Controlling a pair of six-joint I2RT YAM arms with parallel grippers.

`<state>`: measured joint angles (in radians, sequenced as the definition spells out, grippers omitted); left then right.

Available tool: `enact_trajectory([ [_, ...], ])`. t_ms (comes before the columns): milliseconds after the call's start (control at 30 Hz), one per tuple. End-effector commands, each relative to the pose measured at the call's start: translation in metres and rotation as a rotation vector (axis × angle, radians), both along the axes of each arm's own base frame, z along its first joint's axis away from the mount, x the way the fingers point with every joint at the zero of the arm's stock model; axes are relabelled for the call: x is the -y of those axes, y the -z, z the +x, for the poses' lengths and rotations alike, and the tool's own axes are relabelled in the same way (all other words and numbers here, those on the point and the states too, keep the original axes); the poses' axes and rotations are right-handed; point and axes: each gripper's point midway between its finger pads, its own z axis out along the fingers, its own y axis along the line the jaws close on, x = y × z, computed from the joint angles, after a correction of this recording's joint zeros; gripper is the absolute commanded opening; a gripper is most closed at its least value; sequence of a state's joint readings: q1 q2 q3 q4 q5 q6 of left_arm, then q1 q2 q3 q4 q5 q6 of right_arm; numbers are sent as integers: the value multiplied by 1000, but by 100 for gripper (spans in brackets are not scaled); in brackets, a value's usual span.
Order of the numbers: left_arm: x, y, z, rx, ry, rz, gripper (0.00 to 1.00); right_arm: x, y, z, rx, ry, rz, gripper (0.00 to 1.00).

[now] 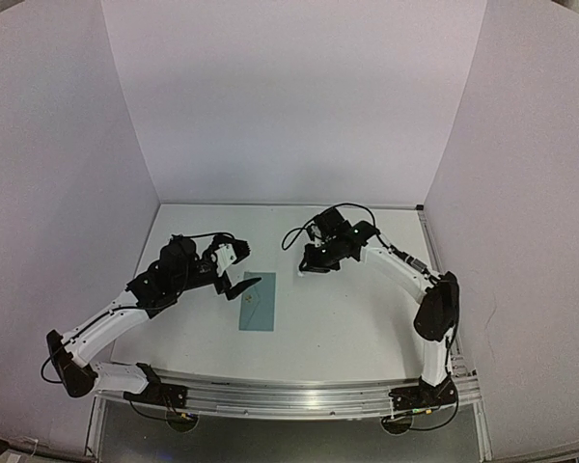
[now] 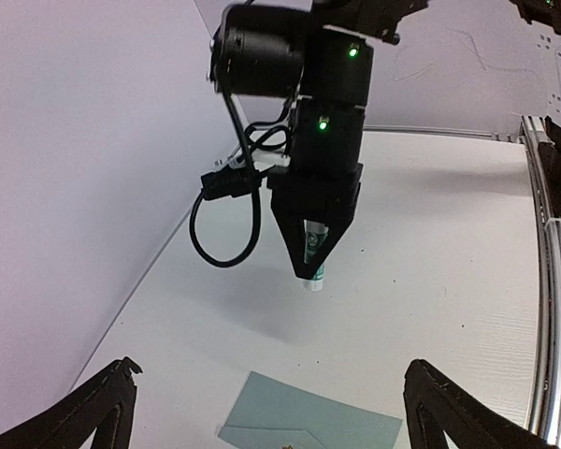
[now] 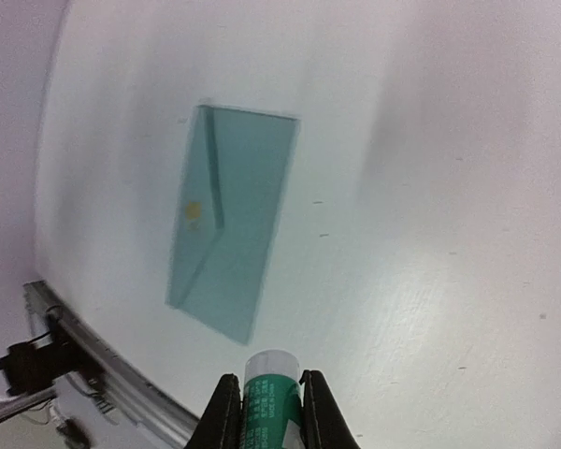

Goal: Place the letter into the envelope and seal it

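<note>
Clamped between the fingers of the right gripper [image 3: 266,376]: a green-and-white glue stick [image 3: 269,400], white end poking out past the fingertips, pointing down, clear of the table [image 1: 367,323]. Hangs just beyond the far right corner of the envelope [image 1: 259,304], apart from it.

Teal envelope flat on the table, long edges running near to far, triangular flap [image 3: 201,168] folded over from the left long edge; cannot tell whether stuck down. Tan speck [image 3: 194,210] in the middle of the flap; cannot tell whether that is the letter.

Over the envelope's far left corner, left gripper [image 2: 271,374] with jaws spread wide and nothing between them; cannot tell whether touching the paper.

Broad bare tabletop right of the envelope, and more beyond its far edge up to the back wall [image 1: 289,116]. Less room left of the envelope, with the left wall [image 1: 58,193] closer. Near edge of the envelope stopping short of the metal rail [image 1: 289,394].
</note>
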<state>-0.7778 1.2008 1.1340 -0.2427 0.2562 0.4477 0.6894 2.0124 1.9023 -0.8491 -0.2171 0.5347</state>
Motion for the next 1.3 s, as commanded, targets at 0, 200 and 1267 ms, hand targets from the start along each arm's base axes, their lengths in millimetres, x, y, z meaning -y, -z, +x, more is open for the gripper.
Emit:
enact_trajectory([
  [0,-6,-7,-4,18,-10,-17,100,60,56,38,28,95,-393,0],
  [200,-9,-7,-4,23,-18,-8,100,82,106,62,-17,73,-571,0],
  [1267,-8,-8,-4,41,-11,-7,100,83,164,76,-35,82,-599,27],
])
